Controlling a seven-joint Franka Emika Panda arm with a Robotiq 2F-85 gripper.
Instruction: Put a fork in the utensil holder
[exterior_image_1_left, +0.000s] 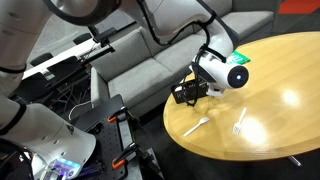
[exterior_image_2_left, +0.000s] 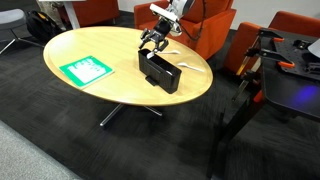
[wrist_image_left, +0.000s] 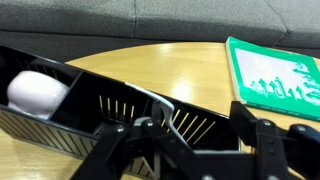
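Note:
The utensil holder (exterior_image_2_left: 160, 74) is a low black box near the edge of the round wooden table. In the wrist view its slotted outer wall (wrist_image_left: 110, 108) fills the lower left. My gripper (exterior_image_2_left: 152, 42) hangs right above the holder's far end. In the wrist view its fingers (wrist_image_left: 195, 118) stand apart and open over a compartment. A pale fork (wrist_image_left: 158, 103) leans inside the holder, close to my left finger, touching neither finger that I can see. In an exterior view the gripper (exterior_image_1_left: 206, 76) hides part of the holder.
Two other white utensils (exterior_image_1_left: 195, 126) (exterior_image_1_left: 238, 122) lie on the table beside the holder. A flat green-and-white book (exterior_image_2_left: 85, 70) (wrist_image_left: 275, 75) lies farther along the table. A white rounded object (wrist_image_left: 35, 92) sits in the holder's end compartment. Sofas and chairs surround the table.

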